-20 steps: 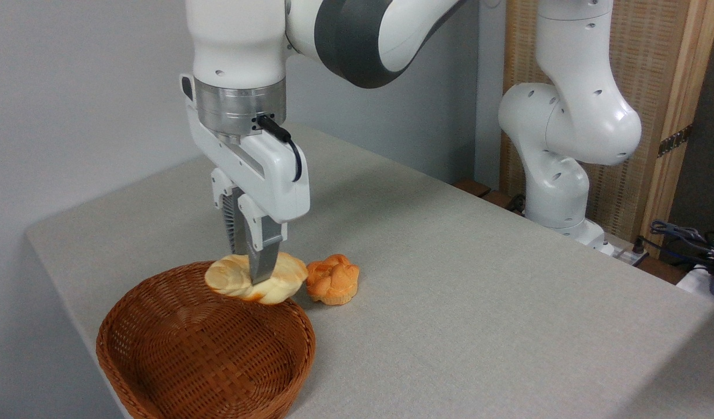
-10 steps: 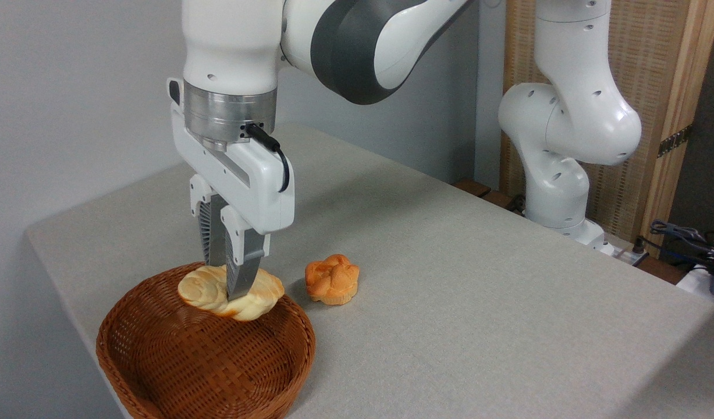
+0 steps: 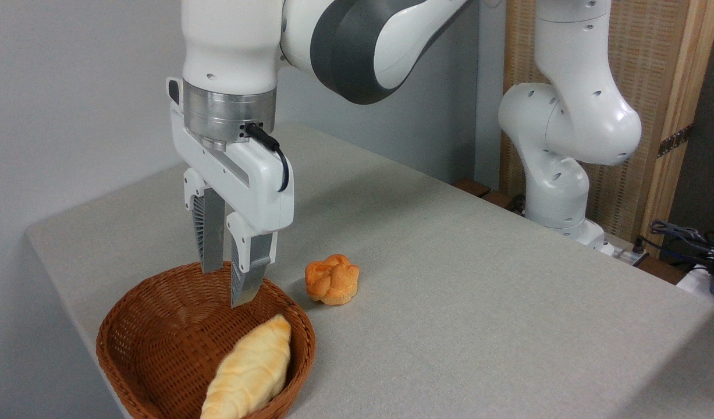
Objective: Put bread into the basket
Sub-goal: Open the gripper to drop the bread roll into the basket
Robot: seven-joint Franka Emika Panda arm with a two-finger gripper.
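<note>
Pale-yellow ridged bread [image 3: 249,368] is seen lying in wicker basket [image 3: 153,326] w/ tapered ends; lower tip is cut off at frame edge. Gripper [image 3: 227,288] is parted, nothing held.

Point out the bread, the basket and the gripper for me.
bread [image 3: 251,368], fixed camera, middle of its ridged top.
basket [image 3: 137,297], fixed camera, bare back-left rim.
gripper [image 3: 227,286], fixed camera, gap between open fingertips.

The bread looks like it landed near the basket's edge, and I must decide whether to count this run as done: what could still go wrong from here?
The bread lies inside the basket but leans up the near right wall, so a nudge might tip it over the rim. The gripper hangs open just above the basket; pulling away low could clip the rim and shift it. The bun on the table sits close by.
</note>
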